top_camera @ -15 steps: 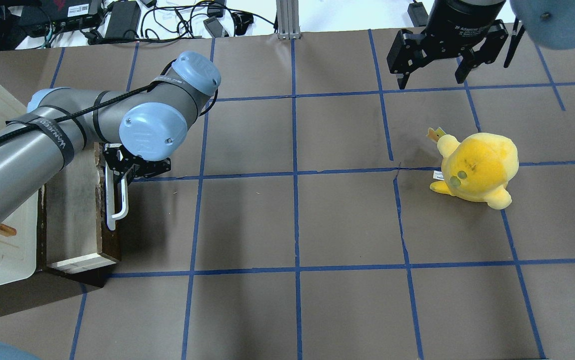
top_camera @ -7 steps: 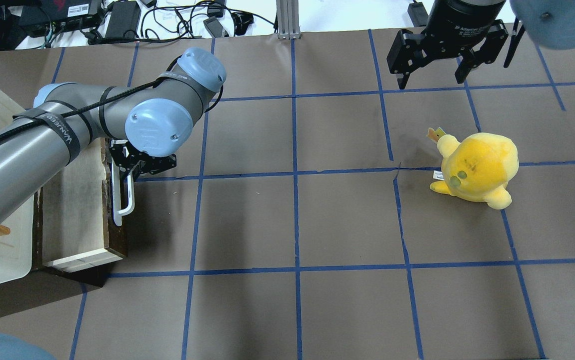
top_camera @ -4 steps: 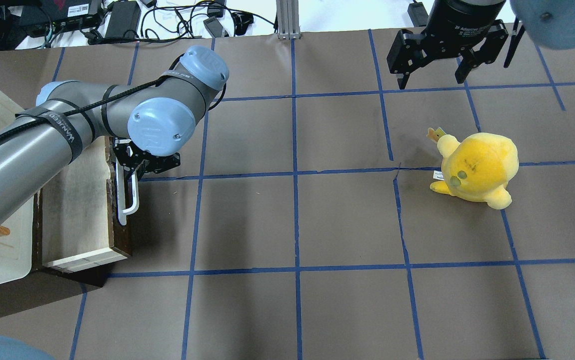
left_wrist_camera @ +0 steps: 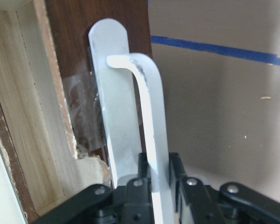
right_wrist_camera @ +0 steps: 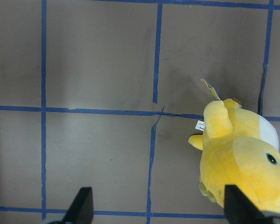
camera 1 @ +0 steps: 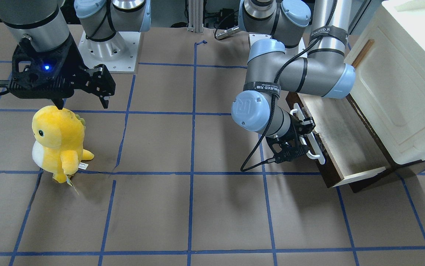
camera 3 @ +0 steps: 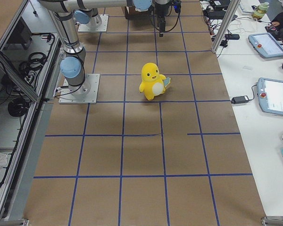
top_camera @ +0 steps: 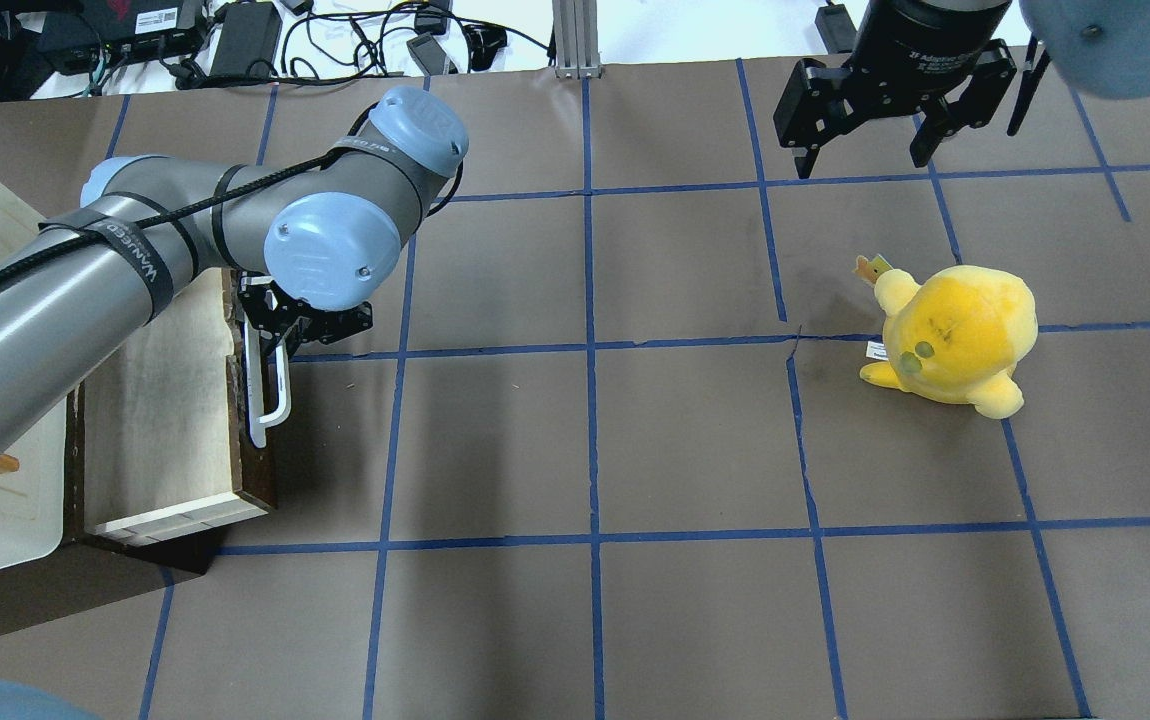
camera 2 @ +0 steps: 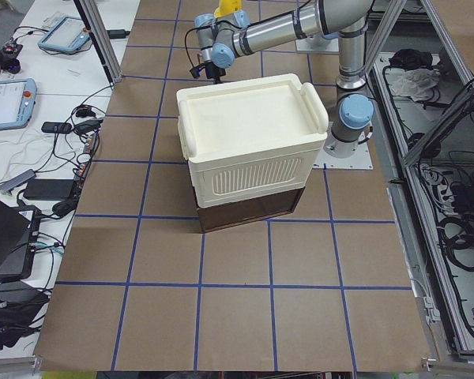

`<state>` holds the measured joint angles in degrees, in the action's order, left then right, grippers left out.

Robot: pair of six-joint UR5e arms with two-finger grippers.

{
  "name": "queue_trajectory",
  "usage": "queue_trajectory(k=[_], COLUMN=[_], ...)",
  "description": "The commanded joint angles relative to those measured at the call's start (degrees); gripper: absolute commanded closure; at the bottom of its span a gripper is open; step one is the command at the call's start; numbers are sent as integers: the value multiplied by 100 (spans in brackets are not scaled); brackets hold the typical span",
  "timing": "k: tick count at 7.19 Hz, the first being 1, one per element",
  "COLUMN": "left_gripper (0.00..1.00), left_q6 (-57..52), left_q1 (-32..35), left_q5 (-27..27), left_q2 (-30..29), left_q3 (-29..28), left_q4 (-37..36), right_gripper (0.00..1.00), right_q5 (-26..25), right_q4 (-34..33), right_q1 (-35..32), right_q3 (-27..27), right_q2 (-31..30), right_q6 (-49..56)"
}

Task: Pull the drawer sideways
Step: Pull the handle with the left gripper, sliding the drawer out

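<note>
Drawer (top_camera: 165, 400) farther out than before, front facing rightward, handle (left_wrist_camera: 153, 121) lengthwise fore-aft, left gripper (left_wrist_camera: 157, 165) seemingly clamped around it.

You are looking at a left arm (top_camera: 25, 320) built of silver-grey tubes joined by rounded pale blue caps (top_camera: 333, 250), each with small screws around its face. Just behind the big cap, black straps (top_camera: 135, 268) with white lettering bind a braided black cable (top_camera: 235, 190) to the tube. The left gripper (left_wrist_camera: 157, 172) is black linkwork with silver screw heads. The right gripper (camera 1: 82, 104) is black too, with angular jaws, a small blue light (camera 1: 46, 67) on its body and white print on its round wrist (top_camera: 935, 62).
</note>
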<state>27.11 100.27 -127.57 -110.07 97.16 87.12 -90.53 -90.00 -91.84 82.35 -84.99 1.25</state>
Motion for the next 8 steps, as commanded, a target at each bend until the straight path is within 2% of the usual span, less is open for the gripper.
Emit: queue_trajectory(k=[1,6,7,8], left_gripper=[98,97,83,51], left_q6=[101,119,119,111], left_q1=[63,142,142,142], left_q5=[13,224,232,232], left_q2=[-41,-59,-50,-41], left_q3=[-4,-127,-127,-127], left_q4=[-2,-2,-2,-2], right_gripper=[0,0,0,0], right_q5=[0,0,0,0], right_q4=[0,0,0,0], right_q1=[0,0,0,0], right_q3=[0,0,0,0], right_q2=[0,0,0,0], right_q6=[-2,-2,-2,-2])
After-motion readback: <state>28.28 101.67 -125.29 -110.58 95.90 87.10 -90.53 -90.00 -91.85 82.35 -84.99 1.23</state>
